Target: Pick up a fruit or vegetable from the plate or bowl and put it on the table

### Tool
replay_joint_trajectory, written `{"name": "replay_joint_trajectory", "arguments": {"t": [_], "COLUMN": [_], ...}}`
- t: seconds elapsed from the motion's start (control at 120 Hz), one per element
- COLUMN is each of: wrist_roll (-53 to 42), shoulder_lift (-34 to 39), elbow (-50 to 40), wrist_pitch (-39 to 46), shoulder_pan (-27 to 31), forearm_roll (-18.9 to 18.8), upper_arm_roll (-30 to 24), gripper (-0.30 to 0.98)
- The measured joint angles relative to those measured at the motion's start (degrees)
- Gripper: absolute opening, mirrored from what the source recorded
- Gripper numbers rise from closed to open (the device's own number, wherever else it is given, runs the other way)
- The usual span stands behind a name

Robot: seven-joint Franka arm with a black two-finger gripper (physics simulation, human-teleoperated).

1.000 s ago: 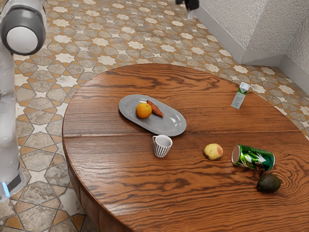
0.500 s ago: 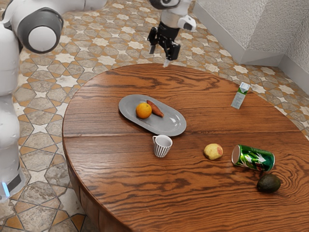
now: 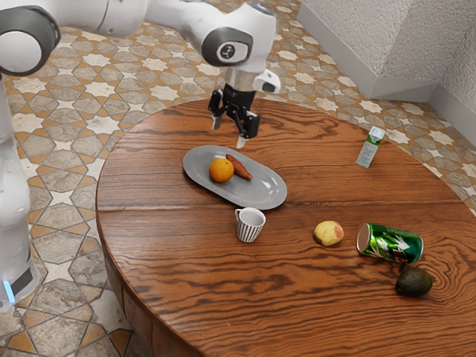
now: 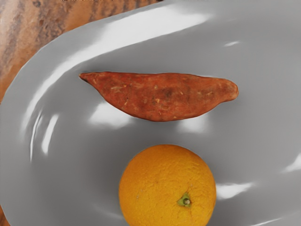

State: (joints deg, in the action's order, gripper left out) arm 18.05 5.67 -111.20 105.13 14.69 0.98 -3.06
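"Biggest first?"

"Round brown wooden desk [image 3: 178, 297]. Black two-finger claw [image 3: 229, 132], raised over the far side, fingers apart."

"Plate?"

"Oval grey glossy plate [image 3: 260, 195], toward the exterior view's left."

"Others?"

"Exterior view's right: green metallic can [image 3: 398, 245] lying on its side, white-and-green box carton [image 3: 368, 151] farther off. Tapered reddish-orange sweet potato [image 4: 164, 96] on the plate. Striped white mug [image 3: 250, 230] just nearer than it. Dark oval avocado [image 3: 414, 282] near the can."

"Smallest?"

"Round orange fruit [image 3: 221, 170] on the plate, beside the sweet potato; yellow roundish produce [image 3: 328, 233] between mug and can."
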Motion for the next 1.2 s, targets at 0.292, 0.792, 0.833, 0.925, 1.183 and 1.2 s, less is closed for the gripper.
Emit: {"name": "replay_joint_trajectory", "arguments": {"t": [0.292,0.792,0.833,0.925,1.183,1.2], "wrist_roll": [3.1,6.2,6.3,6.7,7.3,7.4], "shoulder_lift": [2.3,1.0,0.7,-0.4,-2.6,-2.7], "elbow": [-6.0,-9.5,-9.5,-9.6,-9.7,-9.7], "wrist_pitch": [4.3,9.0,9.2,9.7,10.8,10.9], "shoulder_pan": [0.0,0.0,0.0,0.0,0.0,0.0], "forearm_roll": [0.0,0.0,0.0,0.0,0.1,0.1], "upper_arm_roll": [-1.3,-2.4,-2.4,-2.5,-2.5,-2.5], "gripper": [0.69,0.69,0.69,0.69,0.69,0.69]}}
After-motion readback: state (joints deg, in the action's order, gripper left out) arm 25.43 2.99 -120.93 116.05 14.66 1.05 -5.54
